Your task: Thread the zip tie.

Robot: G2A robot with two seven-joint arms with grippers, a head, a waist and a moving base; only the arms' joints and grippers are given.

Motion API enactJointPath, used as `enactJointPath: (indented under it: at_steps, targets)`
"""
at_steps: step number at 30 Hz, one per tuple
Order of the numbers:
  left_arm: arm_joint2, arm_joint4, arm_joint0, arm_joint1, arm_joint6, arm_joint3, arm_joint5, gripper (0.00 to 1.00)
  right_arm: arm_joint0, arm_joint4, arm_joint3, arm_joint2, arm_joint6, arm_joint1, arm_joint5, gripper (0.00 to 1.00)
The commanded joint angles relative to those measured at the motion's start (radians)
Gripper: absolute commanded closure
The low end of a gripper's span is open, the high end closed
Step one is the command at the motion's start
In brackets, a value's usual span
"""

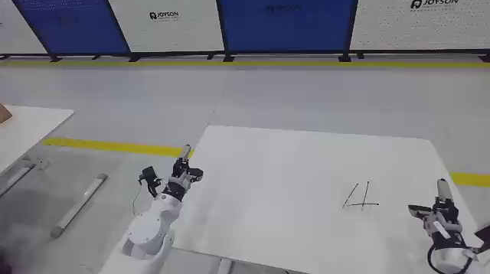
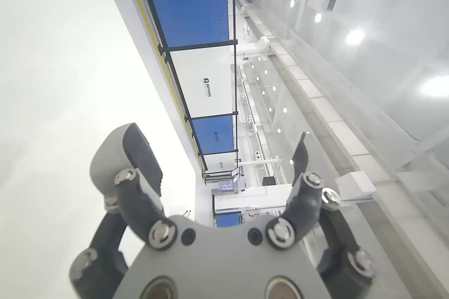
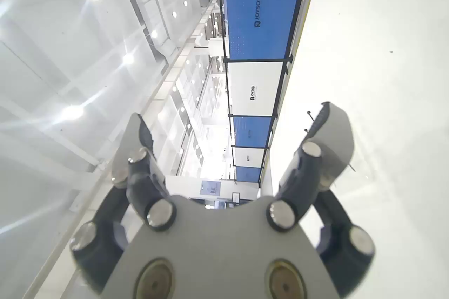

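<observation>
Thin black zip ties (image 1: 360, 197) lie crossed on the white table (image 1: 291, 190), towards its right side. My right gripper (image 1: 430, 201) is at the table's right edge, a short way right of the ties, open and empty. In the right wrist view its fingers (image 3: 331, 132) are spread wide, and the ends of the zip ties (image 3: 309, 113) peek out beside one finger. My left gripper (image 1: 188, 165) is at the table's left edge, far from the ties. It is also open, with nothing between its pads (image 2: 140, 156).
Blue and white partition panels (image 1: 283, 10) stand at the back beyond a yellow floor line (image 1: 115, 146). Another white table's corner (image 1: 31, 125) is at the far left. A pale bar (image 1: 79, 205) lies on the floor left of the table.
</observation>
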Motion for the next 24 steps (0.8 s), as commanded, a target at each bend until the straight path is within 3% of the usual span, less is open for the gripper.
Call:
enactJointPath:
  at_steps: [1,3,4,5,6,10,17,20,21,24]
  targets:
    - [0.0,0.0,0.0,0.0,0.0,0.0,0.0,0.0,0.0,0.0,0.0,0.0,0.0,0.0,0.0,0.0]
    - [0.0,0.0,0.0,0.0,0.0,0.0,0.0,0.0,0.0,0.0,0.0,0.0,0.0,0.0,0.0,0.0]
    - [0.0,0.0,0.0,0.0,0.0,0.0,0.0,0.0,0.0,0.0,0.0,0.0,0.0,0.0,0.0,0.22]
    - [0.0,0.0,0.0,0.0,0.0,0.0,0.0,0.0,0.0,0.0,0.0,0.0,0.0,0.0,0.0,0.22]
    - [0.0,0.0,0.0,0.0,0.0,0.0,0.0,0.0,0.002,-0.003,-0.002,0.004,0.003,0.0,-0.002,0.0]
    - [0.0,0.0,0.0,0.0,0.0,0.0,0.0,0.0,0.012,0.018,-0.001,0.046,0.104,0.006,0.019,0.0]
    - [0.0,0.0,0.0,0.0,0.0,0.0,0.0,0.0,0.065,0.064,0.012,0.163,0.394,0.03,0.126,0.0]
    - [0.0,0.0,0.0,0.0,0.0,0.0,0.0,0.0,0.108,0.0,0.032,0.186,0.546,0.046,0.168,0.0]
    - [0.0,0.0,0.0,0.0,0.0,0.0,0.0,0.0,0.128,-0.068,0.033,0.187,0.625,0.056,0.183,0.0]
    - [0.0,0.0,0.0,0.0,0.0,0.0,0.0,0.0,0.133,-0.091,0.035,0.188,0.644,0.059,0.184,0.0]
